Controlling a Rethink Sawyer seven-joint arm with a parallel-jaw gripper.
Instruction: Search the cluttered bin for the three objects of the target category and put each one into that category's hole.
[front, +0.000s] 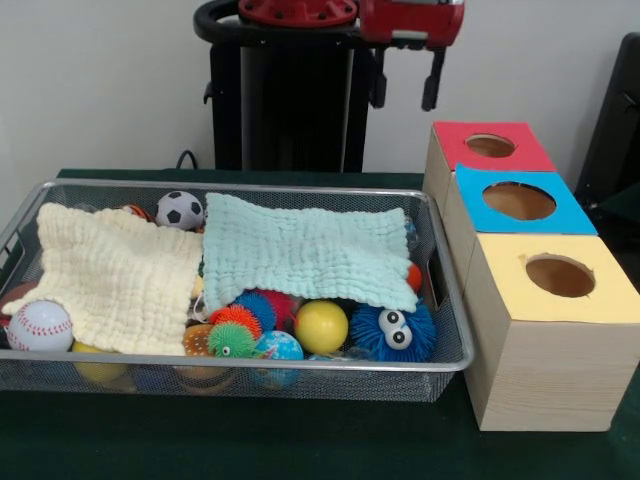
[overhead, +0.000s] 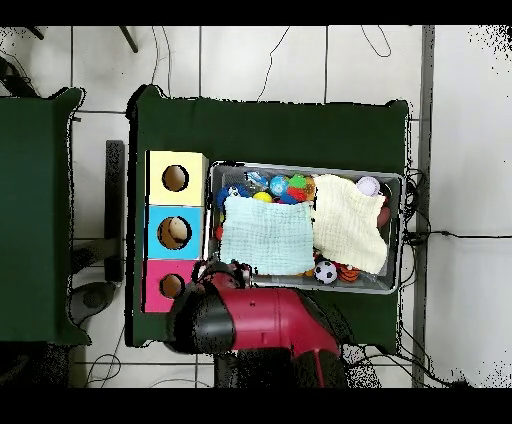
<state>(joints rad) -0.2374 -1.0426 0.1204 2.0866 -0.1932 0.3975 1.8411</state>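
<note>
I see the soccer ball (front: 180, 210) at the wire bin's (front: 445, 300) upper left beside the cream cloth (front: 115, 275): light, round, likely to roll, so I'd grip across its middle. Pincer (front: 432, 85) state: open, empty.

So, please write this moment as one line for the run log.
arm: drawn back, beside bin | bin: two cloths over balls | holes: red, blue, yellow | gripper: holds nothing

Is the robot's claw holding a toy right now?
No toy shows in it. The red and black arm's gripper hangs above the wire mesh bin, nothing visible beneath it.
</note>
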